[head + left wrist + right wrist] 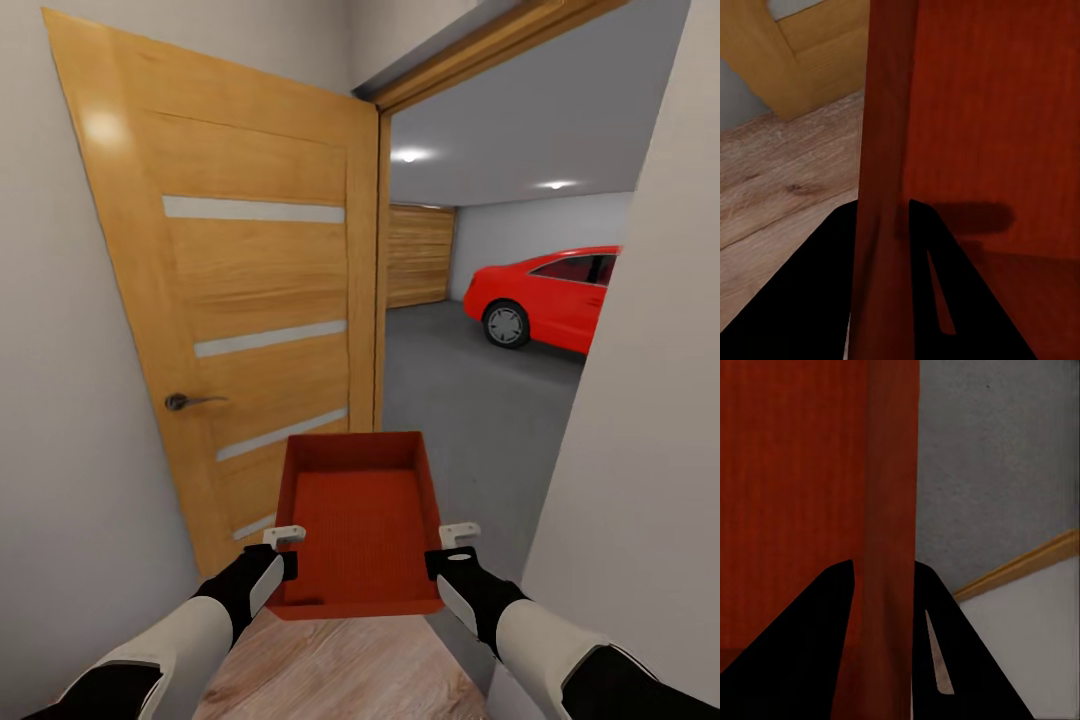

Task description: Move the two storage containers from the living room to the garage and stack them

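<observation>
An orange-red storage container [362, 520] hangs level in the air in front of the robot, at the threshold of an open wooden door [250, 300]. The left gripper [283, 552] pinches its left wall and the right gripper [448, 548] its right wall, fingers [937, 300] straddling the thin wall. Beyond lie the garage's dark grey floor [470, 400] and a red car [550, 295].
</observation>
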`<state>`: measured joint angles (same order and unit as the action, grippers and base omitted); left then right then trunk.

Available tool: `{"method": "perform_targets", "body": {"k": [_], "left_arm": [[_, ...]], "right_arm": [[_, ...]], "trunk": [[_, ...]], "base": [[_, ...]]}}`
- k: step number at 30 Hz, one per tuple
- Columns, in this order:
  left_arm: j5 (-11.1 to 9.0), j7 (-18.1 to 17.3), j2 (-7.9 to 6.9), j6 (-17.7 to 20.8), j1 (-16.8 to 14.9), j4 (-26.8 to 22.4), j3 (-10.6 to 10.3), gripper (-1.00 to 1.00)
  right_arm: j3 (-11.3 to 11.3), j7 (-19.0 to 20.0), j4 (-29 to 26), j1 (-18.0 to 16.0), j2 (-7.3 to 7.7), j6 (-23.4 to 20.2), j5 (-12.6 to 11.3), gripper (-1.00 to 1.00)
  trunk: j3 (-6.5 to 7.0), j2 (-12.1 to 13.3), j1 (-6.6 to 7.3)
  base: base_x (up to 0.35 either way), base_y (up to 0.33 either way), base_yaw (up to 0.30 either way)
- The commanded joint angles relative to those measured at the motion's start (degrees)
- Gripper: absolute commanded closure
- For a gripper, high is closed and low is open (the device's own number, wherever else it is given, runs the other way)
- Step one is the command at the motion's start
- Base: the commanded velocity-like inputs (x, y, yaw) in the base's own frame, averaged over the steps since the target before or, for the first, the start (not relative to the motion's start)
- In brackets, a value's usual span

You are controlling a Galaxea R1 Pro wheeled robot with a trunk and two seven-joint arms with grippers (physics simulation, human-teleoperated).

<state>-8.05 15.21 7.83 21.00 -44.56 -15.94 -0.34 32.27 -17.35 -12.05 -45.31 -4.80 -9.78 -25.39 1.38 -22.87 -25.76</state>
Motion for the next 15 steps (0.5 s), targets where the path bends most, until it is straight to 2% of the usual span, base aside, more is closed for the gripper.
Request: {"method": "perform_targets", "body": {"k": [1,6,15], "left_arm": [[2.1,0.7,-0.45,0.1,0.0,-0.3,-0.2,1.00],[2.1,0.6,-0.45,0.1,0.0,-0.3,-0.2,1.00],[2.1,0.6,-0.45,0.1,0.0,-0.3,-0.3,1.00]], "right_arm": [[0.9,-0.5,0.1,0.0,0.05,-0.4,-1.2,1.00],[0.8,-0.5,0.1,0.0,0.05,-0.4,-1.2,1.00],[0.8,-0.5,0.1,0.0,0.01,-0.4,-1.2,1.00]], "trunk": [[0.01,0.0,-0.02],[0.10,0.0,-0.02],[0.12,0.0,-0.02]], "base": [[0.000,0.005,-0.233],[0.019,0.103,-0.171],[0.120,0.274,-0.012]]}}
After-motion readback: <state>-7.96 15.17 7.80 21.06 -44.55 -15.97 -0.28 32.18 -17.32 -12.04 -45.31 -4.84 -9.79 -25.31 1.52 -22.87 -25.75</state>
